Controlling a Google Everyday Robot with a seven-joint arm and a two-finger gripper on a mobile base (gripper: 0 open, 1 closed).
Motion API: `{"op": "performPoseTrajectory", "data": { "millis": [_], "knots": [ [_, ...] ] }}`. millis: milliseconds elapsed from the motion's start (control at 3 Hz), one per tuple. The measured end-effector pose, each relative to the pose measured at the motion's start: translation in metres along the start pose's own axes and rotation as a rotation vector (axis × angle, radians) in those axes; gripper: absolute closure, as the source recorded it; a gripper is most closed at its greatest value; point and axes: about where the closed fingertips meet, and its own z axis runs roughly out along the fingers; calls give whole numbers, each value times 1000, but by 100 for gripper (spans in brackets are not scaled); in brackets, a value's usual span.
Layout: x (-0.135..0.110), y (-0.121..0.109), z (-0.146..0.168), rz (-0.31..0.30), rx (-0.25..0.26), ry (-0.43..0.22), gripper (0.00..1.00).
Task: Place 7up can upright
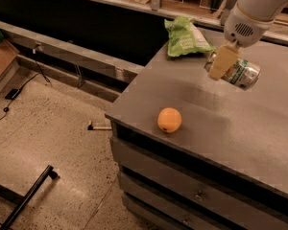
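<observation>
On the grey counter (206, 128), the orange (169, 120) sat near the front edge, well apart from the work; the green snack bag (186, 38) lay at the far edge; to its right, the gripper (220, 67) hung from above with its fingers closed on the 7up can (242, 74), one tan finger crossing the near face; the can appeared held clear of the counter, its long axis near horizontal, running rightward from the fingers; uprighting therefore likely called for a wrist rotation bringing that axis vertical before lowering.
</observation>
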Motion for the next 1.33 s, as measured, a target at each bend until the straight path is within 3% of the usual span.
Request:
{"op": "performPoseTrajectory", "data": {
  "millis": [333, 667, 1000, 1333],
  "knots": [
    [2, -7, -16, 0, -102, -216, 100],
    [-2, -7, -31, 5, -179, -385, 100],
    [-3, -7, -45, 39, -220, -530, 100],
    [2, -9, -60, 109, -226, -654, 100]
  ]
}}
